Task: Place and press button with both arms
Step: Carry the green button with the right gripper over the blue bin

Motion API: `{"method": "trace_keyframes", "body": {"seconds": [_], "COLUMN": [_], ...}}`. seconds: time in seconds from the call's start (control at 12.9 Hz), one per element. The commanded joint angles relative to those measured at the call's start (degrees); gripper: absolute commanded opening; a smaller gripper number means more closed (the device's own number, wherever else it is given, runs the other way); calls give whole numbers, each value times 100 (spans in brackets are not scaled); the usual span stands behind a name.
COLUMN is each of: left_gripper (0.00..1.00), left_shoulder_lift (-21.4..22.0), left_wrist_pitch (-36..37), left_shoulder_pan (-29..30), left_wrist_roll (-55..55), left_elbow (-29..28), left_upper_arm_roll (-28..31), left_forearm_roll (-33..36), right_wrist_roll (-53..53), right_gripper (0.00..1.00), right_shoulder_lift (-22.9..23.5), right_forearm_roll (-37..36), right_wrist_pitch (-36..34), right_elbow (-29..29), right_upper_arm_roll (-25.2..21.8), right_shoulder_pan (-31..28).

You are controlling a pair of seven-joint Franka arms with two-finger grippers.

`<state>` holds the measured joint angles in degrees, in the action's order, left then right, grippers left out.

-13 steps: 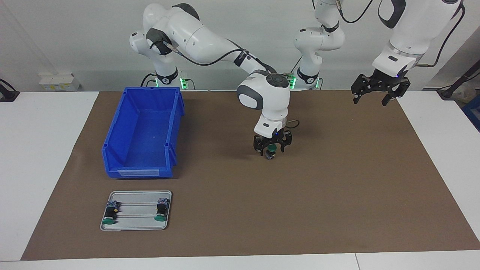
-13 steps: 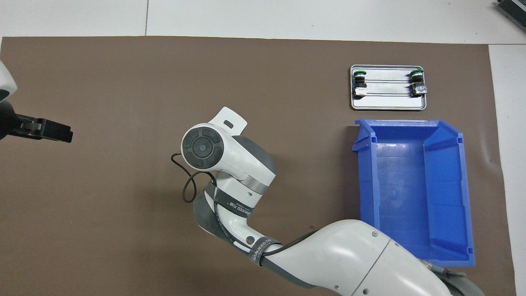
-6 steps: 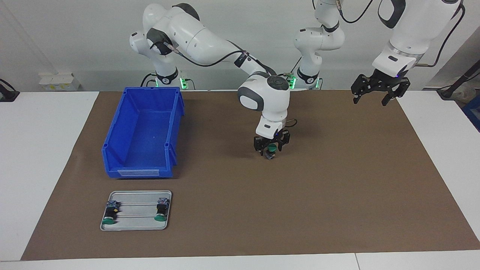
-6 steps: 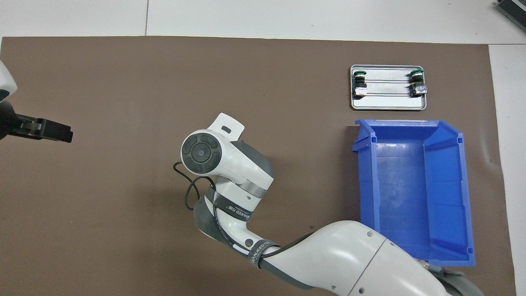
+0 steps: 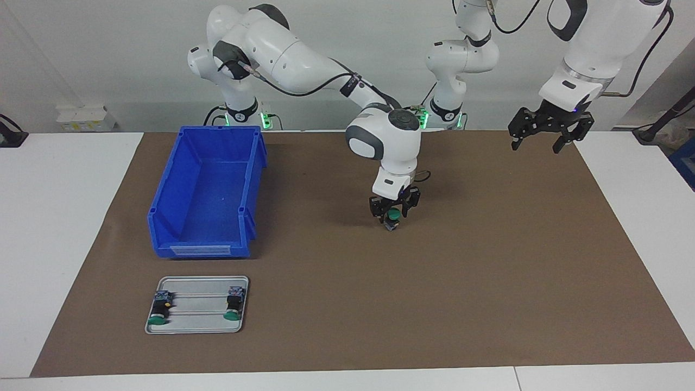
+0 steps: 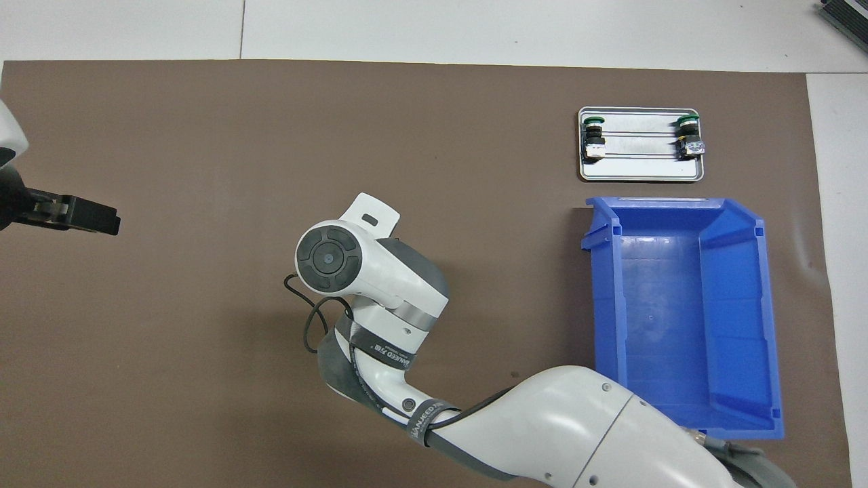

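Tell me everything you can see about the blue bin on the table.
The blue bin is an open-topped plastic storage box, rectangular, with sloping walls, a lower cut-out wall and a pale label strip on that wall. It looks empty. It sits upright on the brown mat toward the right arm's end of the table, beside and nearer to the robots than the metal tray. Nothing touches it.

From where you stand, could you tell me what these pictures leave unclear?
- Overhead view: the right tool and the button are hidden beneath the arm's own wrist.
- Facing view: whether that tool's fingers touch the button is too small to tell.
- Overhead view: the left tool is partly cut off by the edge.
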<state>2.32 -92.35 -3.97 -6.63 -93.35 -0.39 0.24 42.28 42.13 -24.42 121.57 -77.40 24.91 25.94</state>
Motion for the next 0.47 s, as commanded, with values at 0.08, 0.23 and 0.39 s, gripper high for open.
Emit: {"method": "trace_keyframes", "body": {"seconds": [0.08, 0.23, 0.39], "left_gripper": [100, 100, 100], "left_shoulder_lift": [155, 155, 155], "left_wrist_pitch": [16, 16, 16], "left_shoulder_pan": [54, 54, 54], "left_wrist_roll": [-5, -5, -5], "left_elbow": [-166, -158, -166], "left_upper_arm_roll": [-40, -40, -40], "left_forearm_roll": [38, 38, 38], "right_wrist_roll": [-106, -106, -141], "right_gripper": [73, 73, 70], "right_shoulder_lift": [-56, -47, -47], "right_forearm_roll": [-36, -37, -37], "right_wrist_pitch": [226, 375, 394], "right_elbow": [-266, -328, -346], "right_upper_arm_roll": [93, 93, 93], "right_shoulder_pan": [-151, -160, -160]}}
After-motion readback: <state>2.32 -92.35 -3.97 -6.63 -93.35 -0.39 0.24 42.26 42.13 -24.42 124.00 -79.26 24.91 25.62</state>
